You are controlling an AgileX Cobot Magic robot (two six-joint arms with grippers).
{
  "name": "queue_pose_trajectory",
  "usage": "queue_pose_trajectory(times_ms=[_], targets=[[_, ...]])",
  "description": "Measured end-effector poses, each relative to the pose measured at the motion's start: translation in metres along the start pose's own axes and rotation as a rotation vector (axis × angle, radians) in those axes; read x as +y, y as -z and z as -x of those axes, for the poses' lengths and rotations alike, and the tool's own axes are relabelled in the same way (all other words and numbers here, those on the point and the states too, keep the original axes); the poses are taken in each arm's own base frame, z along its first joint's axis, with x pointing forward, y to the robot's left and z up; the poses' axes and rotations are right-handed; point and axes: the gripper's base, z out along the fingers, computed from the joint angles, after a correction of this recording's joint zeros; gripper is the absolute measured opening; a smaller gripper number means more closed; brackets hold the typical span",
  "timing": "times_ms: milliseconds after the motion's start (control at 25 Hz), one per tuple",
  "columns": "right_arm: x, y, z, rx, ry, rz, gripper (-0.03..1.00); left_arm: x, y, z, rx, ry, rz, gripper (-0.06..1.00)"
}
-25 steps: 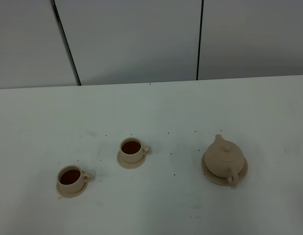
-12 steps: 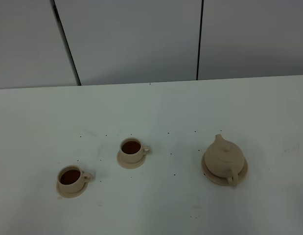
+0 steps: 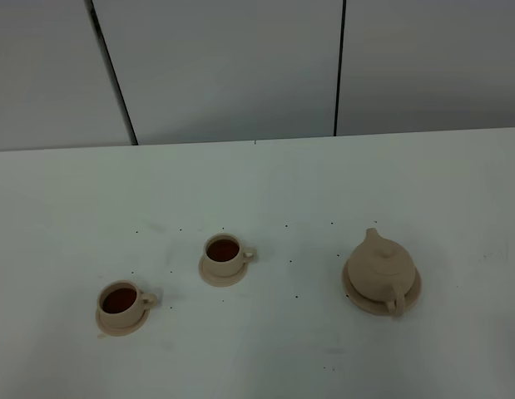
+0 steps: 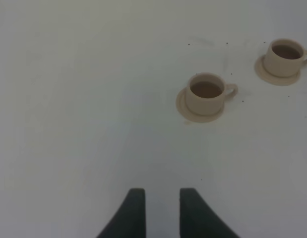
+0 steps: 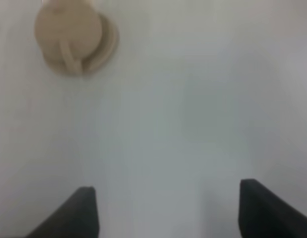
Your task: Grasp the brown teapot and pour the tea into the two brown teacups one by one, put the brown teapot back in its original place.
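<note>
The bench (image 3: 265, 183) carries everything, with no arm in the high view. The teapot (image 3: 380, 268) sits upright on its plate (image 3: 413, 297), lid on, well apart from the 2 cups. Both cups (image 3: 222, 252) (image 3: 119, 302) hold dark tea on their saucers, so pouring and return look finished. The right claw (image 5: 165, 208) hangs wide open and empty, far from the pot in a blurred view. The left claw (image 4: 159, 208) holds nothing, its prongs near together with a narrow gap.
</note>
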Motion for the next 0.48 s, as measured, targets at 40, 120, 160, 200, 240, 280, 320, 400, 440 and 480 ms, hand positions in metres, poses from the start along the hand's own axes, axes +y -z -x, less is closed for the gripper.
queue_pose_trajectory(times_ms=[40, 120, 160, 200, 240, 280, 320, 400, 440, 480], targets=[[0.000, 0.003, -0.002, -0.024, 0.001, -0.002, 0.58, 0.000, 0.000, 0.000, 0.000, 0.000, 0.000, 0.24], [0.001, 0.009, -0.006, -0.072, 0.007, -0.002, 0.58, 0.000, 0.000, 0.000, 0.000, 0.000, 0.000, 0.24], [0.001, 0.012, -0.008, -0.099, 0.011, -0.001, 0.58, 0.000, 0.000, 0.000, 0.000, 0.000, 0.000, 0.24], [0.002, 0.015, -0.010, -0.120, 0.015, 0.000, 0.58, 0.000, 0.000, 0.000, 0.000, 0.000, 0.000, 0.24], [0.002, 0.016, -0.011, -0.132, 0.018, 0.000, 0.58, 0.000, 0.000, 0.000, 0.000, 0.000, 0.000, 0.24], [0.002, 0.017, -0.012, -0.137, 0.023, 0.000, 0.58, 0.000, 0.000, 0.000, 0.000, 0.000, 0.000, 0.24], [0.002, 0.017, -0.012, -0.137, 0.026, 0.001, 0.58, 0.000, 0.000, 0.000, 0.000, 0.000, 0.000, 0.24], [0.002, 0.017, -0.012, -0.139, 0.030, 0.002, 0.58, 0.000, 0.000, 0.000, 0.000, 0.000, 0.000, 0.24], [0.002, 0.017, -0.012, -0.140, 0.031, 0.002, 0.58, 0.000, 0.000, 0.000, 0.000, 0.000, 0.000, 0.24], [0.002, 0.017, -0.012, -0.140, 0.032, 0.002, 0.58, 0.000, 0.000, 0.000, 0.000, 0.000, 0.000, 0.24]])
